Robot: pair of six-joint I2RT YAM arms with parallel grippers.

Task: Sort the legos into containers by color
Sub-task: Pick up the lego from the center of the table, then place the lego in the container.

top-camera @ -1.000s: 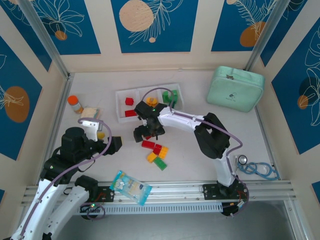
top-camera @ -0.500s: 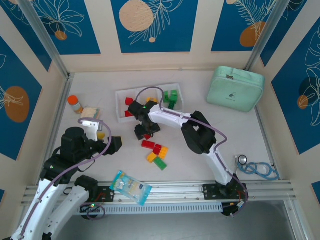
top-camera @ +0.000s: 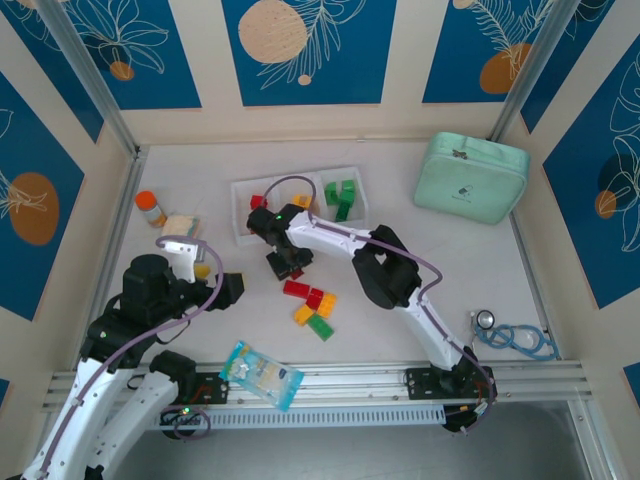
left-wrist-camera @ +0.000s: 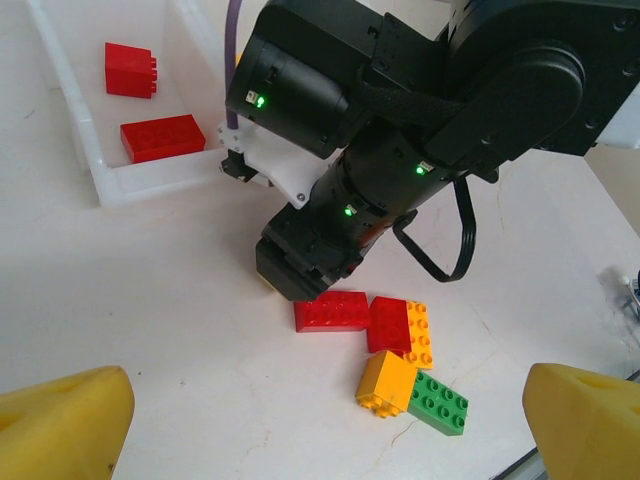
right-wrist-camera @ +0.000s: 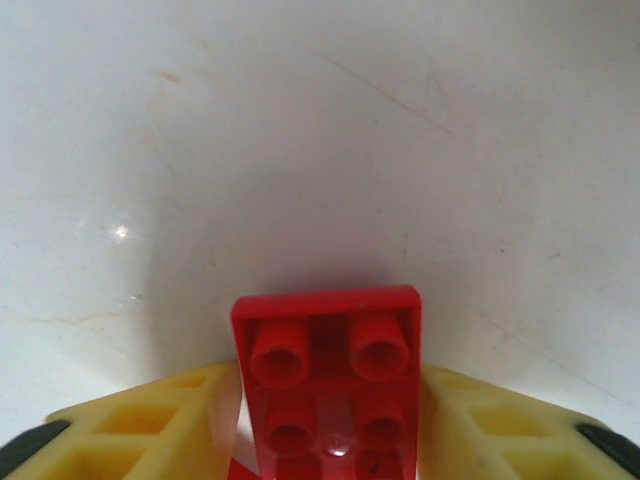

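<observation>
The three joined white containers [top-camera: 240, 236] stand at the back. The left one holds two red legos [left-wrist-camera: 162, 137], the middle one an orange one [top-camera: 302, 201], the right one green ones [top-camera: 340, 195]. Red [left-wrist-camera: 332, 311], orange [left-wrist-camera: 387, 382] and green [left-wrist-camera: 437, 403] legos lie clustered in front of the containers. My right gripper [top-camera: 285, 268] is down on the table just behind that cluster. Its yellow fingers [right-wrist-camera: 150, 430] press both sides of a red lego [right-wrist-camera: 328, 370], studs toward the camera. My left gripper [top-camera: 228, 288] hangs open to the left, nothing between its fingers.
A mint-green zippered case [top-camera: 470, 177] sits at the back right. A blue-white snack packet [top-camera: 261, 375] lies near the front rail. An orange-capped bottle [top-camera: 150, 207] and a pale pack [top-camera: 180, 226] are at the left, a blue stethoscope [top-camera: 520, 340] at the right.
My right gripper has shifted left, lowered to the table and closed its fingers onto a red lego. The left arm has stayed still.
</observation>
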